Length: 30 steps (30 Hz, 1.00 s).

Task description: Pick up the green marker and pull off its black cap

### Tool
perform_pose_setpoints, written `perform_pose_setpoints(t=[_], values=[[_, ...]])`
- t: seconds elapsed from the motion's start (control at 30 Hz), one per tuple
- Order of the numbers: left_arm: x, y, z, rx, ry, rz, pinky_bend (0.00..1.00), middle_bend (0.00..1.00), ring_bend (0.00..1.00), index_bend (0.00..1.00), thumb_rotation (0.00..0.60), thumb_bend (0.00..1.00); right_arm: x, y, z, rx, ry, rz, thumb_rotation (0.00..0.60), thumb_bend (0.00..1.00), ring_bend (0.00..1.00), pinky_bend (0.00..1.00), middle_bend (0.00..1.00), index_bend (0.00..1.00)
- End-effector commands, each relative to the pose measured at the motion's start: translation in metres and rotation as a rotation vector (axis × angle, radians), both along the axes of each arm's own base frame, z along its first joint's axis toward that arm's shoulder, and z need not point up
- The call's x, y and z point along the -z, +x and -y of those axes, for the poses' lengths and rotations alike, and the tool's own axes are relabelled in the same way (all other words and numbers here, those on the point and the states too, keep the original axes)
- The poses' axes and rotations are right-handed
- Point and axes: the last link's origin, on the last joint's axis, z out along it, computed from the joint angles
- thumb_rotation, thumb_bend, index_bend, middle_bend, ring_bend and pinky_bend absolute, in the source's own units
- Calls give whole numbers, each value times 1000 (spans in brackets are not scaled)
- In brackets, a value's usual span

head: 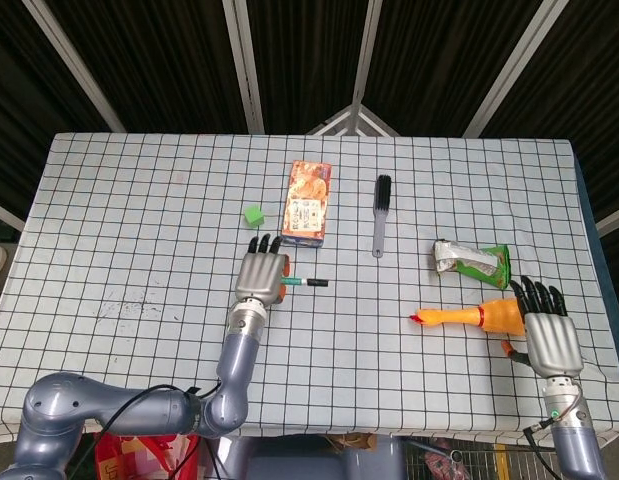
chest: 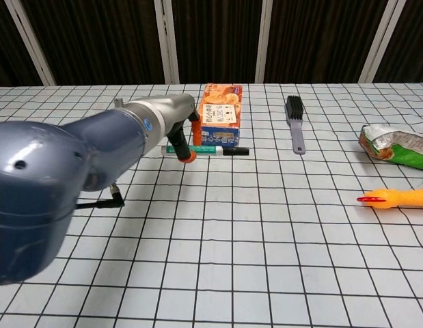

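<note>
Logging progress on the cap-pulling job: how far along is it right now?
Pickup looks done: the left hand holds the green marker by its barrel, apparently above the table. The black cap is still on, pointing right. The right hand is open near the rubber chicken, so reaching over and pulling the cap remains.

White tablecloth with black grid lines (head: pixel 139 220) covers the table. Behind the table: dark panelled wall with pale grey slanted beams (head: pixel 244 65). Light even, no hard shadows.
</note>
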Motion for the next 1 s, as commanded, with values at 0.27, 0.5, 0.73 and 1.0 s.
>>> perform_pose_setpoints(t=[0.27, 0.5, 0.73, 1.0], values=[[-58, -12, 0, 40, 79, 57, 0, 83, 0, 582, 600, 537, 27, 61, 34, -86, 47, 105, 600, 240, 13, 36, 17, 192], [-56, 3, 2, 68, 60, 69, 0, 83, 0, 583, 600, 537, 36, 131, 55, -142, 94, 264, 600, 240, 13, 36, 17, 252], [-50, 14, 4, 82, 48, 96, 0, 83, 0, 583, 600, 537, 37, 168, 71, -151, 83, 309, 600, 240, 13, 36, 17, 305], [-45, 20, 5, 74, 29, 120, 0, 84, 0, 583, 600, 537, 41, 190, 81, -131, 93, 326, 600, 240, 13, 36, 16, 333]])
